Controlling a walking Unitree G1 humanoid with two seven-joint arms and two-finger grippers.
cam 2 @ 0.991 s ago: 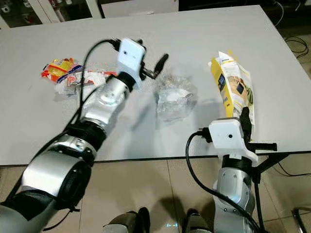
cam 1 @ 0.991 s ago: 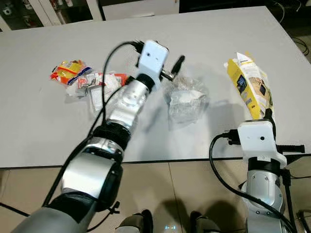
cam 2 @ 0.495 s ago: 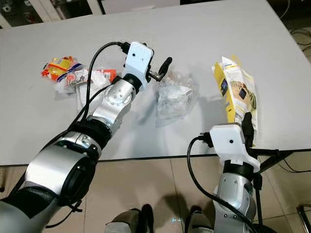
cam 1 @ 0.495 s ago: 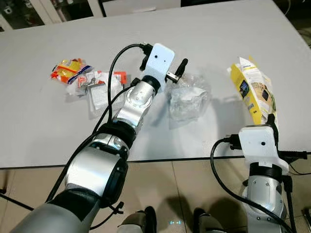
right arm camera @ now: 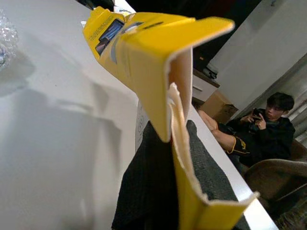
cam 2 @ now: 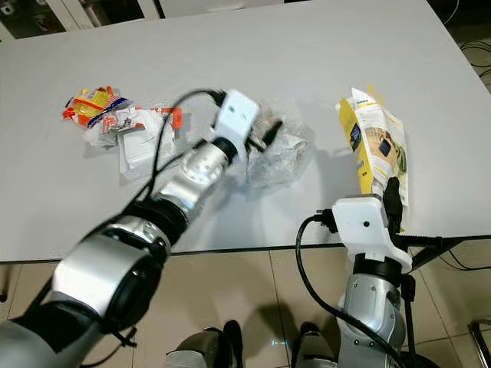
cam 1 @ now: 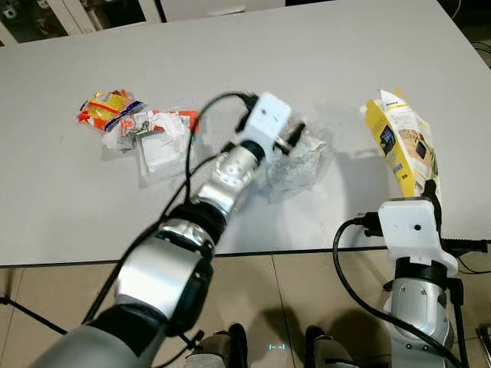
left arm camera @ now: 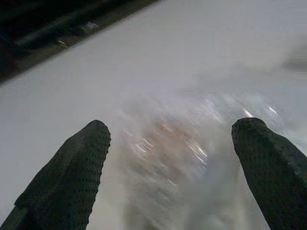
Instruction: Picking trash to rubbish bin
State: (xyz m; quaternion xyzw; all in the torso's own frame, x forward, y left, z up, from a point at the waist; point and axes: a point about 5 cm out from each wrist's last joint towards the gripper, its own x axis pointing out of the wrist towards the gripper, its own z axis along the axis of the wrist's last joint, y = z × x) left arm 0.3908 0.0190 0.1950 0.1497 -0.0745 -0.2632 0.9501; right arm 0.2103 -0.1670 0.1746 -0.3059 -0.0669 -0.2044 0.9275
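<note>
Left eye view. Item one: white table (cam 1: pixel 61 207), seen from above. Item two: my left gripper (cam 1: pixel 295 134), arm stretched across the table, sits over the crumpled clear plastic bag (cam 1: pixel 303 165) near the table's middle. Item three: a heap of wrappers (cam 1: pixel 142 134) at my far left, with a red and yellow packet (cam 1: pixel 107 110) at its outer end, untouched. Item four: a yellow carton (cam 1: pixel 400 142) standing up from my right gripper (cam 1: pixel 426 188) near the table's front edge.

Right eye view. Same stock, same places. The plastic bag lies between the wrapper heap and the carton, well apart from each.

Left wrist view. Picture blurred. My two black fingers (left arm camera: pixel 67 177) stand spread wide, nothing between them yet; the plastic bag (left arm camera: pixel 177 158) lies on the table straight ahead of the gap. Jaws released.

Right wrist view. My fingers are clenched on the lower end of the yellow carton (right arm camera: pixel 158 57), which rises above the table. A person (right arm camera: pixel 259 134) sits in the background beyond the table's edge.

Progress, as I judge it: early. One piece is in hand, one is about to be taken, and the wrappers remain. Nothing is binned; I cannot see a rubbish bin in these views.
</note>
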